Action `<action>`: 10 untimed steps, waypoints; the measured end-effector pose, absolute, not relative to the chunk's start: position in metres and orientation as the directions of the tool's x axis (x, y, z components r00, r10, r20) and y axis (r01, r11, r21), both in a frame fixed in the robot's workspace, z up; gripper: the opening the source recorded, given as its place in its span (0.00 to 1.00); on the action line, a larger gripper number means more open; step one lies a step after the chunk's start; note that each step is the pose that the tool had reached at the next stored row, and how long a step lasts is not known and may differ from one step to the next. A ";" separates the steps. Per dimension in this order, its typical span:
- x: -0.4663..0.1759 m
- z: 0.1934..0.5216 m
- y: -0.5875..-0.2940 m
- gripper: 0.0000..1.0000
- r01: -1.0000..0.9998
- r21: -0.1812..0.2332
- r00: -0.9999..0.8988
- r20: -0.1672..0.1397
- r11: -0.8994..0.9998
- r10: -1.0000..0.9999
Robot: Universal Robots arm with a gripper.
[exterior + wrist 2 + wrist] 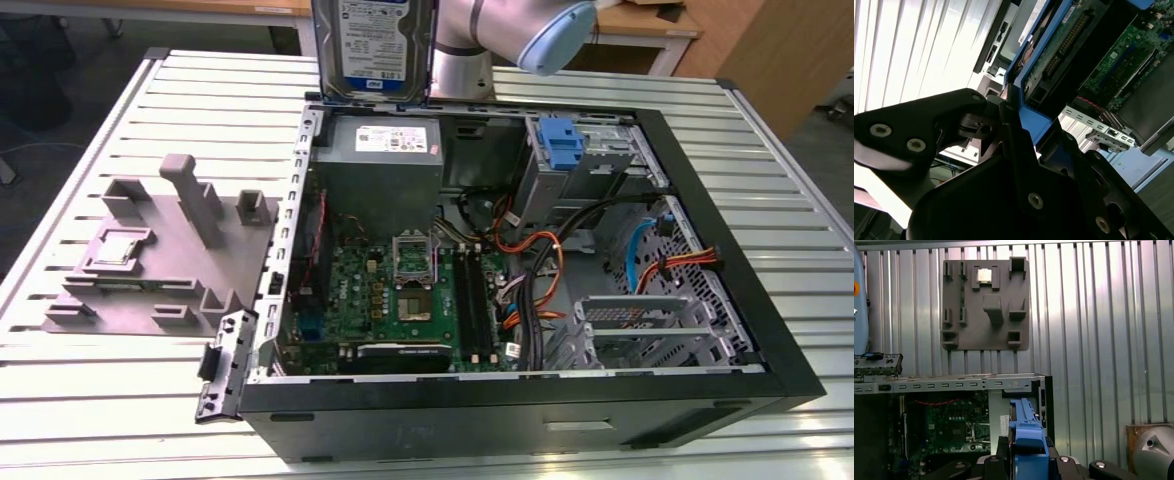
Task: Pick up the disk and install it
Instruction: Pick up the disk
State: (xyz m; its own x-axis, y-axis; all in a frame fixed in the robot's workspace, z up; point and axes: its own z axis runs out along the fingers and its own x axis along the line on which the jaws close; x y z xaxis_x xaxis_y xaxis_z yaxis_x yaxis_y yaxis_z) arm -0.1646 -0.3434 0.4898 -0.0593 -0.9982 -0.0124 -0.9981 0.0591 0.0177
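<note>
The disk (378, 45) hangs on end, long axis upright and label facing us, below the gripper (1026, 456) clamped on its blue bracket (firmly, we judge), just over the case's (534, 405) far rim, with the drive bay (607, 150) toward the exterior view's right.

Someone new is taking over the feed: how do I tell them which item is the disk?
Find the open computer case on the slatted table; above its far edge in the exterior view, the gripper holds the disk upright. Unlike the grey metal box below it and the bare blue clip, it carries a white-and-blue label inside a blue bracket.
</note>
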 end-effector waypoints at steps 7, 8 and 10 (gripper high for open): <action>-0.164 0.489 -0.354 0.36 -0.998 0.018 -0.059 -0.013 0.059 -0.998; -0.163 0.489 -0.354 0.36 -0.998 0.018 -0.059 -0.012 0.059 -0.998; -0.159 0.489 -0.354 0.36 -0.998 0.018 -0.059 -0.012 0.059 -0.998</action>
